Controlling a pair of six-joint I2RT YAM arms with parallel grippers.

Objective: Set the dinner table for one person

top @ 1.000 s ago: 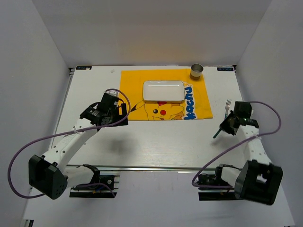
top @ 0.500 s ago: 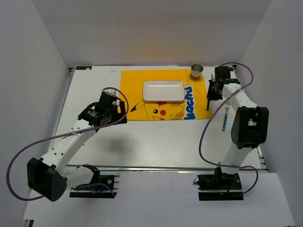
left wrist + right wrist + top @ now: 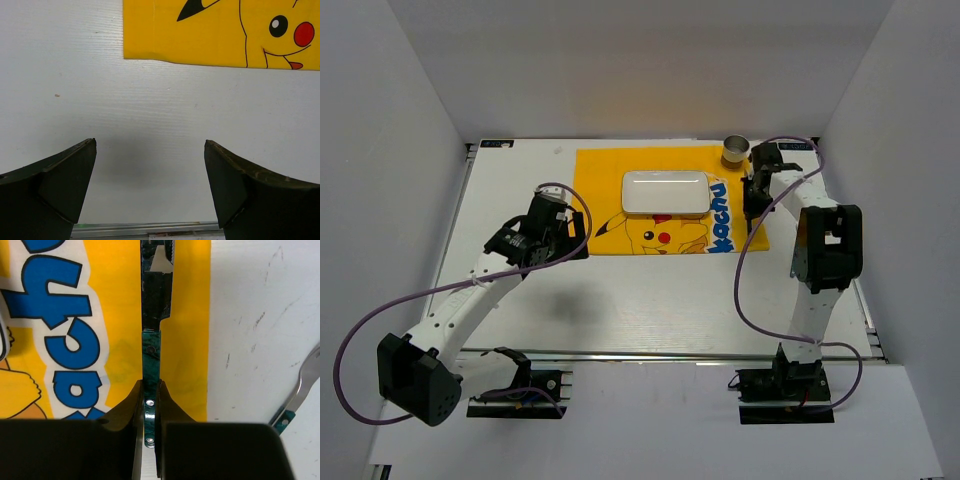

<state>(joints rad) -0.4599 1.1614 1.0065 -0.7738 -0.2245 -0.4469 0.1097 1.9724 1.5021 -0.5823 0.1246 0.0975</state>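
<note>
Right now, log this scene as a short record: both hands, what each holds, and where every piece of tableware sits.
left hand: open, empty, over bare dinner table, by a corner of the yellow mat
right hand: shut on knife by its green handle, blade pointing away
knife position: over the mat's right strip, beside the lettering; contact unclear
plate: white, on the mat
cup: metal, at the mat's far right corner
fork: lying on the table, right of the mat

Plain white walls [image 3: 640, 60] on 3 sides, soft light
</note>
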